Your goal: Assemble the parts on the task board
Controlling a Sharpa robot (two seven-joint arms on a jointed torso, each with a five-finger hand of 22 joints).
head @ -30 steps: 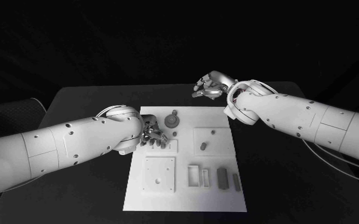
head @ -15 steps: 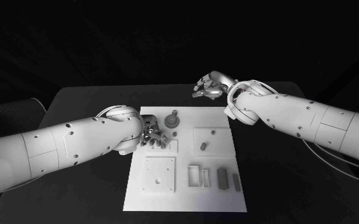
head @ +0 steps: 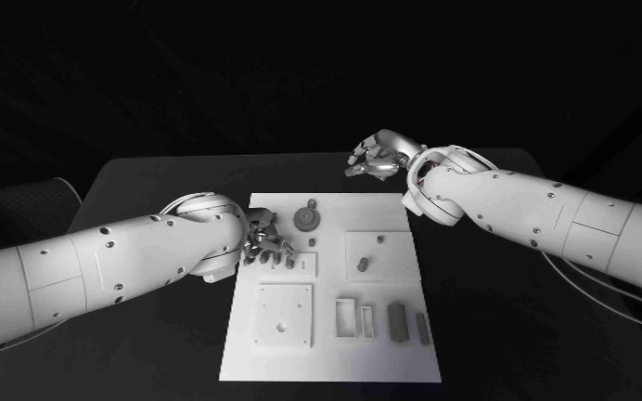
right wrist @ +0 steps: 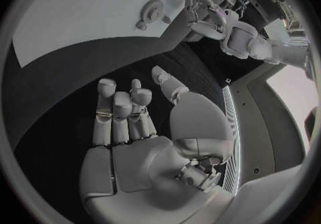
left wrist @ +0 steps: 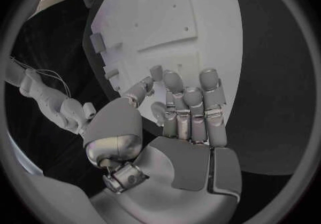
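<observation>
Left robot hand (head: 268, 241) over the white board (head: 335, 364) edge, fingers apart, holding nothing. Right robot hand (head: 376, 155) past the board's far end above the dark surface (head: 147, 178), also empty, fingers loosely apart. About three small grey parts (head: 397, 318) near the left robot hand. Probably light, hard, slippery; best pinched by the sides.

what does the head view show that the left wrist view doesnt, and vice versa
Head view alone: the right hand off the far edge of the task board, the round grey part near that edge, and the slim grey parts along the near edge.

Left wrist view alone: the left hand's palm side, fingers extended with nothing held.

Both: the left hand at the white task board's edge.
</observation>
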